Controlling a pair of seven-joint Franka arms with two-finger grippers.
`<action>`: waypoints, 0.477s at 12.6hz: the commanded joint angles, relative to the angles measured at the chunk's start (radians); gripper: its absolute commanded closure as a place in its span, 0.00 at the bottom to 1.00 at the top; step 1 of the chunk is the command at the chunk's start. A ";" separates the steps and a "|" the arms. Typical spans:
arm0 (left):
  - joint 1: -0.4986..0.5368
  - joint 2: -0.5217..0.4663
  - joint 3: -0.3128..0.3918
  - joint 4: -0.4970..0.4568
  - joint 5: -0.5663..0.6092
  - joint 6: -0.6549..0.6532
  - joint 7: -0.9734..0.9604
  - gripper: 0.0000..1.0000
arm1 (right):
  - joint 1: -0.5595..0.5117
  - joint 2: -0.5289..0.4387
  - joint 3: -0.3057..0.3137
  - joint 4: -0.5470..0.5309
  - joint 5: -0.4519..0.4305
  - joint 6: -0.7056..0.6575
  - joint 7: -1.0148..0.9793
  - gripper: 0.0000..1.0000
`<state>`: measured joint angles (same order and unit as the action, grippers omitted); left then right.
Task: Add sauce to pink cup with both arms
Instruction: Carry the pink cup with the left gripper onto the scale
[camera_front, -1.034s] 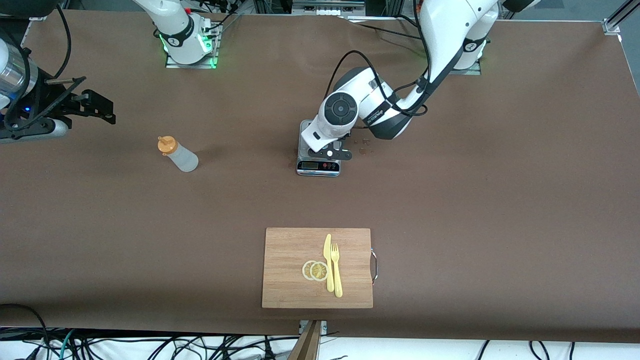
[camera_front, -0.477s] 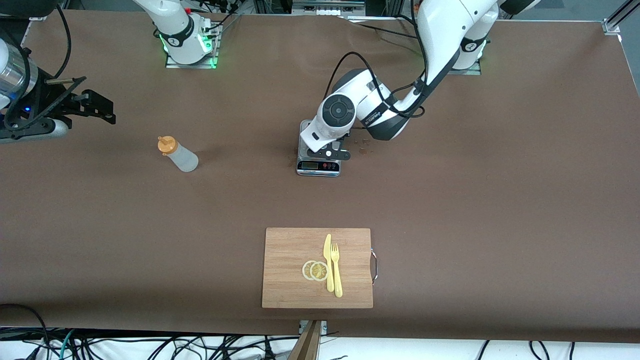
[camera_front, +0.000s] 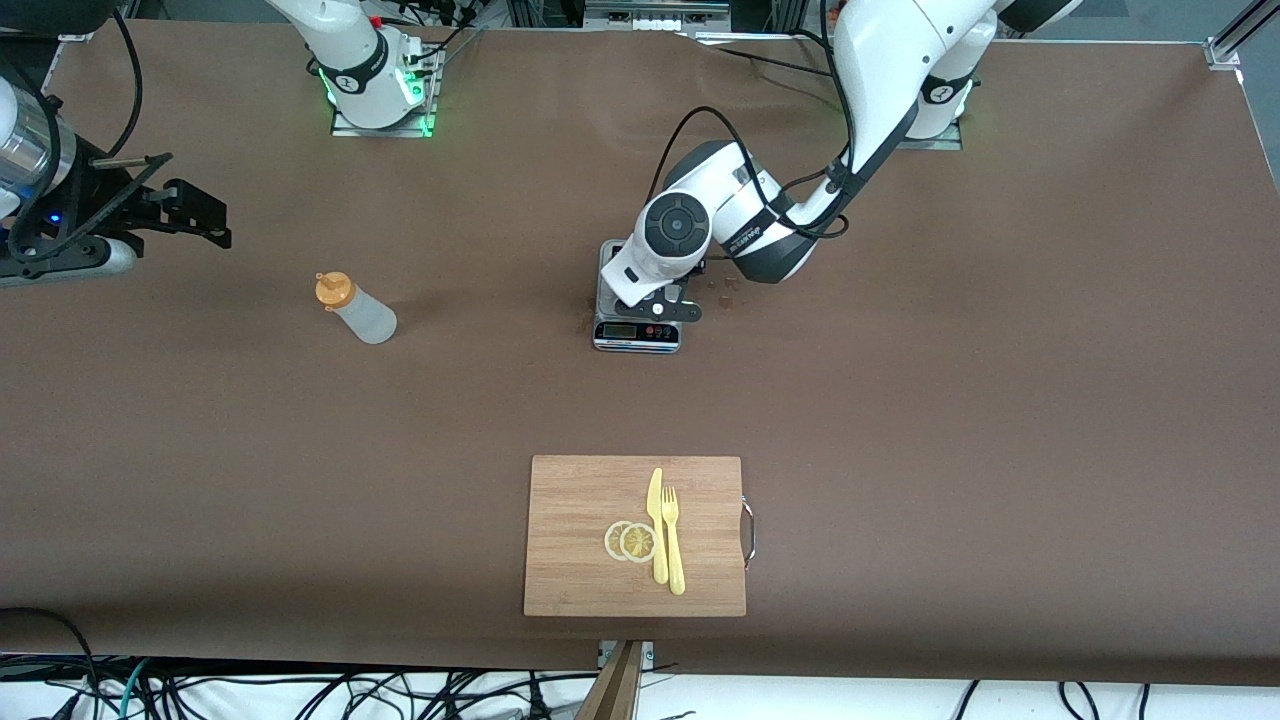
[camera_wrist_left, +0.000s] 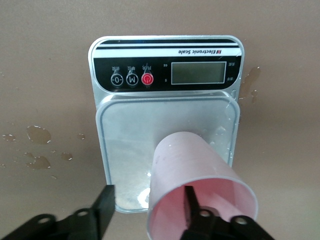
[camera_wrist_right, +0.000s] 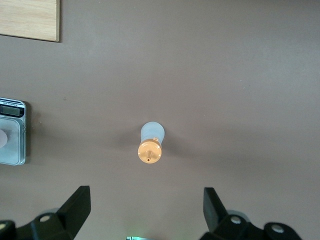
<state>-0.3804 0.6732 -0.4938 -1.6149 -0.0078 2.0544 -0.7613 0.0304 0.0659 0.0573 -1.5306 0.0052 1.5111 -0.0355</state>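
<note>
1. Currently the pink cup (camera_wrist_left: 200, 190) stands on the platform of a small kitchen scale (camera_front: 637, 333) near the middle of the tabletop (camera_front: 1000, 420); in the front view the left arm hides the cup.
2. From the left wrist view, the left gripper (camera_wrist_left: 145, 207) hangs low over the scale with its jaws apart. One finger sits inside the cup's mouth and the other outside the wall with a clear gap, so nothing is clamped. It looks like the cup has just been set down and let go.
3. Meanwhile the sauce (camera_front: 358, 309) stands upright on the tabletop, well apart from the scale, toward the right arm's end, orange cap on top.
4. Above the sauce, the right gripper (camera_wrist_right: 145, 207) hovers with its jaws wide apart and empty; the bottle shows between its fingers in the right wrist view.
5. Near the front camera lies a wooden cutting board (camera_front: 580, 500) carrying lemon slices (camera_front: 630, 541), a yellow knife (camera_front: 656, 525) and a yellow fork (camera_front: 673, 540).
6. As a judgement, placing the cup seems done. Next, the left gripper needs to lift clear without tipping the cup, and the right gripper needs to descend and close on the bottle's body.
</note>
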 joint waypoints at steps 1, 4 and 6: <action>-0.012 -0.035 0.000 0.013 -0.026 -0.013 -0.029 0.00 | 0.002 -0.005 0.003 0.007 -0.002 -0.009 0.016 0.00; -0.002 -0.072 -0.011 0.016 -0.021 -0.051 -0.030 0.00 | 0.002 -0.005 0.003 0.007 -0.002 -0.009 0.016 0.00; 0.023 -0.112 -0.008 0.020 -0.015 -0.118 -0.029 0.00 | 0.002 -0.005 0.003 0.007 -0.002 -0.009 0.016 0.00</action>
<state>-0.3770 0.6154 -0.5085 -1.5912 -0.0078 2.0014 -0.7847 0.0304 0.0659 0.0573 -1.5306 0.0052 1.5111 -0.0355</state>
